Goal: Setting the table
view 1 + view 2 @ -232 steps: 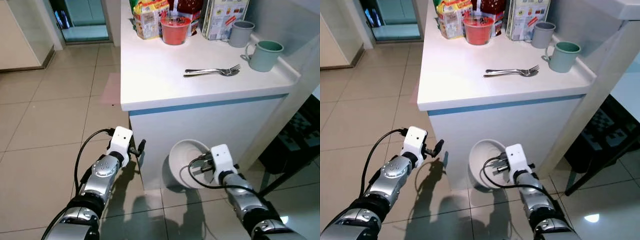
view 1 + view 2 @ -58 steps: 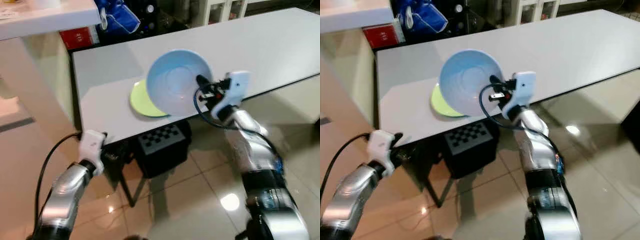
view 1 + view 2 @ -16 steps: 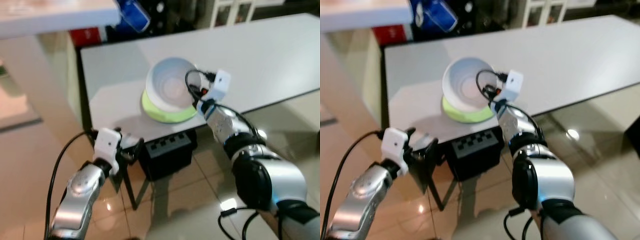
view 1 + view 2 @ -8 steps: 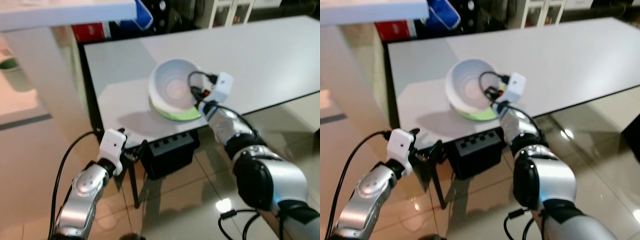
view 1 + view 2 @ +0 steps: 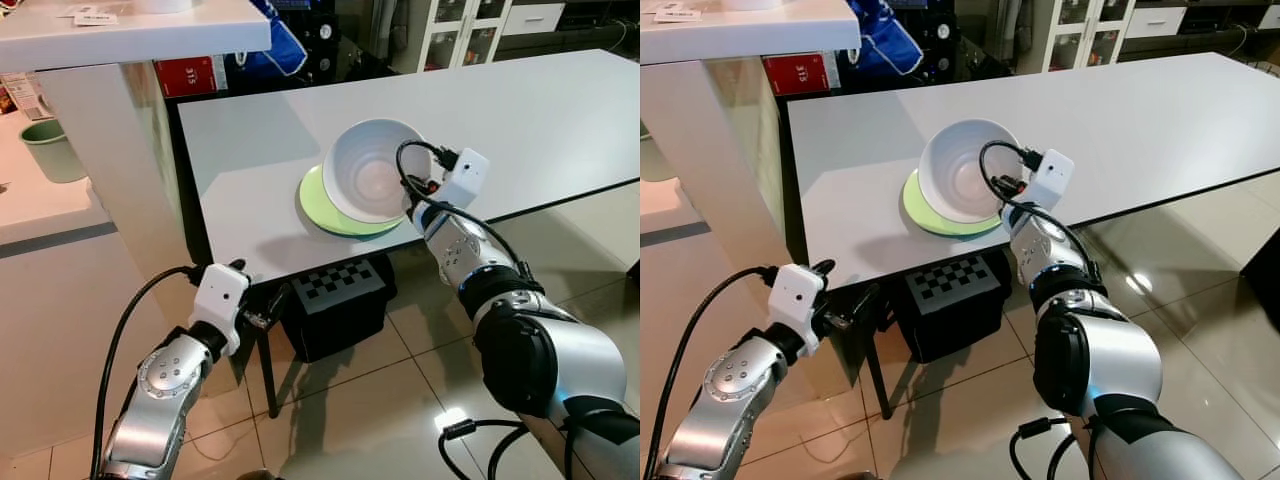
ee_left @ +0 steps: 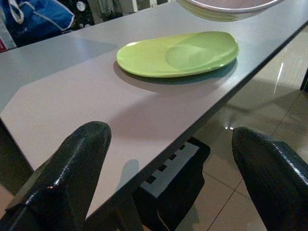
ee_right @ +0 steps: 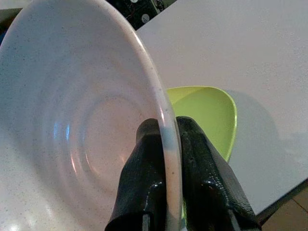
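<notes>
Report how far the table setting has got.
Done: the green plate lies on the grey table. In hand: the right gripper pinches the white bowl by its rim, tilted above the plate. Left: seat and release the bowl. The left gripper hangs open at the table's edge.

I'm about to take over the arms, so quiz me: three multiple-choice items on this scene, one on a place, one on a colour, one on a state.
1. Where is the bowl?
A. on the floor
B. above the plate, held clear of it
C. on the far end of the table

2. What colour is the plate?
A. green
B. red
C. black

3. How is the right gripper?
A. open, away from the bowl
B. shut on the plate
C. shut on the bowl's rim

Key: 1 B, the left wrist view shows a gap between bowl and plate. 2 A, it is lime green in every view. 3 C, the right wrist view shows one finger on each side of the rim.
</notes>
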Controlling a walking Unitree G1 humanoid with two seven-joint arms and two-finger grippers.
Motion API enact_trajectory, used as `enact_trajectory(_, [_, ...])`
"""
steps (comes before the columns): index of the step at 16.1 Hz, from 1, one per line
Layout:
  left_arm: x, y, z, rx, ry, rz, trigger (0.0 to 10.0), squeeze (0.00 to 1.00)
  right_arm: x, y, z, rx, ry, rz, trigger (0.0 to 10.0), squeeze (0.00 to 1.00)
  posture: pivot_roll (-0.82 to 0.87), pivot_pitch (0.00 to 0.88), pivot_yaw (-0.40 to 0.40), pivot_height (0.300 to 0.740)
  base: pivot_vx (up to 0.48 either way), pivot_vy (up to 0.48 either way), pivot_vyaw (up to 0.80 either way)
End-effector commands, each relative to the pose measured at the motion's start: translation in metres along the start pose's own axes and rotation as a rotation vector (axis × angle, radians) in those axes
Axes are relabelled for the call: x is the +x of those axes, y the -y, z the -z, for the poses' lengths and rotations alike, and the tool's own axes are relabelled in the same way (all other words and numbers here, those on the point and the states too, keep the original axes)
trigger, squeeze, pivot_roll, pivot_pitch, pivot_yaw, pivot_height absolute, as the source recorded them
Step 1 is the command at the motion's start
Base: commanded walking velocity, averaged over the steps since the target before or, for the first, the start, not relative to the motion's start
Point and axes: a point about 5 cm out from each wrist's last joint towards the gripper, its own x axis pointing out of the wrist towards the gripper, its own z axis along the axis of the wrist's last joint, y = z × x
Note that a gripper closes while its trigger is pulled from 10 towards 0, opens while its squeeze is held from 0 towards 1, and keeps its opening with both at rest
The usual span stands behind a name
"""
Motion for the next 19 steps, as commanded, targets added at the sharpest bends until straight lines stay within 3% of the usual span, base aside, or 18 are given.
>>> enact_trajectory(1, [0.000,0.000,-0.003,0.027,0.003,0.002,10.0,0.00,0.002,-0.008,-0.010,-0.006,0.040,-0.013,0.0,0.00,0.13,0.000,0.023,0.740,0.480,0.000,0.00])
enact_trajectory(12, [0.005,0.000,-0.004,0.012,0.006,-0.013,10.0,0.00,0.001,-0.008,-0.004,-0.031,0.019,-0.021,0.0,0.00,0.12,0.000,0.025,0.740,0.468,0.000,0.00])
enact_trajectory(19, [0.005,-0.001,-0.005,0.019,0.014,-0.025,10.0,0.00,0.001,-0.010,0.000,0.022,-0.002,-0.022,0.0,0.00,0.12,0.000,0.026,0.740,0.000,0.000,0.00])
